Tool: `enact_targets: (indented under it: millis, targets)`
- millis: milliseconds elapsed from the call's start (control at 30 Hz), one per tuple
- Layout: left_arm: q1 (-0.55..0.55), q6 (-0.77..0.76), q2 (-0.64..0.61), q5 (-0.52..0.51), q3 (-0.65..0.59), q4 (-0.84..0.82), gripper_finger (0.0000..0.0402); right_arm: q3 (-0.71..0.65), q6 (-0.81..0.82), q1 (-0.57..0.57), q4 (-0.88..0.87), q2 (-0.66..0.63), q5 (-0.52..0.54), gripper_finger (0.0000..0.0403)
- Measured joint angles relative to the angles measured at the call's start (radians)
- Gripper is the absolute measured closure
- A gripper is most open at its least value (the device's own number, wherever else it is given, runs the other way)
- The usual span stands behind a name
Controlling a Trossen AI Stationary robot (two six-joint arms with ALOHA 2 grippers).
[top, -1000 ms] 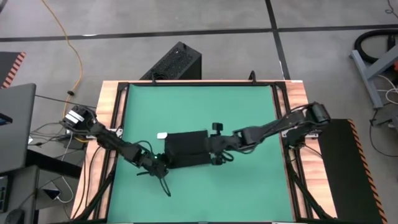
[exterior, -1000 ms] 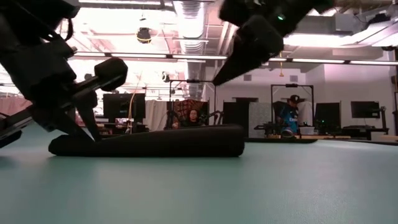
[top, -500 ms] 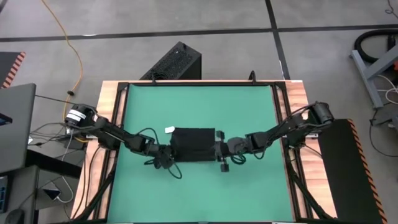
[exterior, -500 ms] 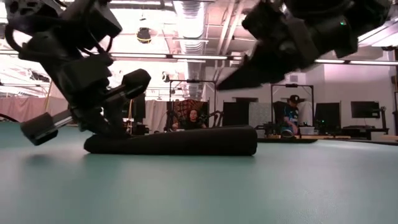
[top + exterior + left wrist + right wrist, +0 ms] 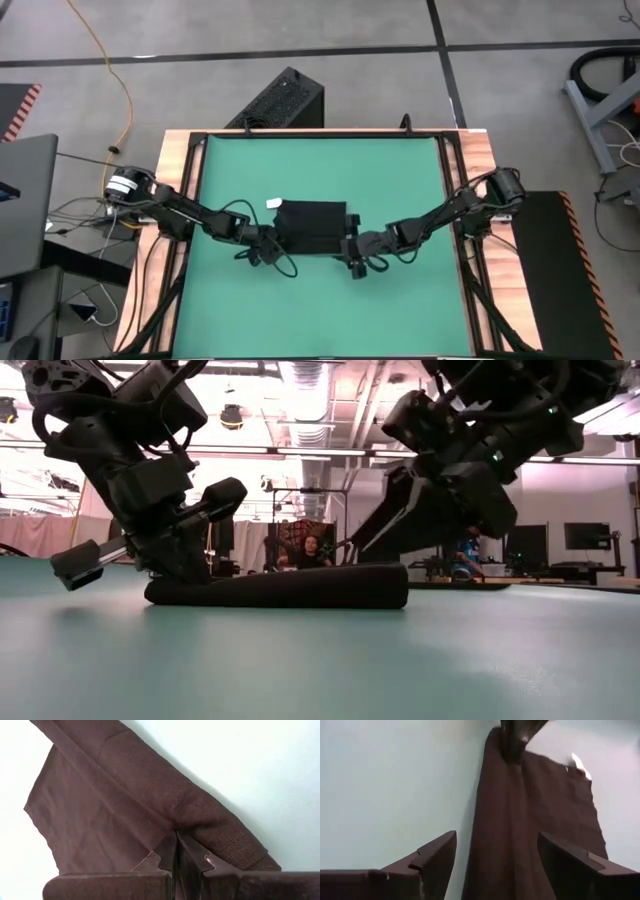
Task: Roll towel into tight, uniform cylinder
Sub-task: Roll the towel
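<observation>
Towel, half-rolled mid-mat with bare green all round, white tag unreadable: left gripper pinched shut on its edge, right gripper spread wide, empty.

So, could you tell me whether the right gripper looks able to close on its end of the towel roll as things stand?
Probably yes: the right gripper stands open with the towel roll's end between its fingers, nothing in between; the left gripper pinches the far end.
</observation>
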Motion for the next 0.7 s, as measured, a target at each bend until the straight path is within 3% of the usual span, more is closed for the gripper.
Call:
enact_targets:
  millis: [333,500,700]
  targets:
    - [0.016,-0.01,0.0,0.029,0.0,-0.007,0.0401,0.0,-0.001,-0.001,-0.113,0.02,0.021,0.0098]
    - [0.028,-0.012,0.001,0.034,-0.001,-0.005,0.0401,0.002,-0.068,-0.011,-0.078,0.094,0.029,0.0098]
    - [0.04,-0.012,0.001,0.037,-0.002,-0.004,0.0401,0.004,-0.035,-0.045,-0.052,0.194,0.019,0.0101]
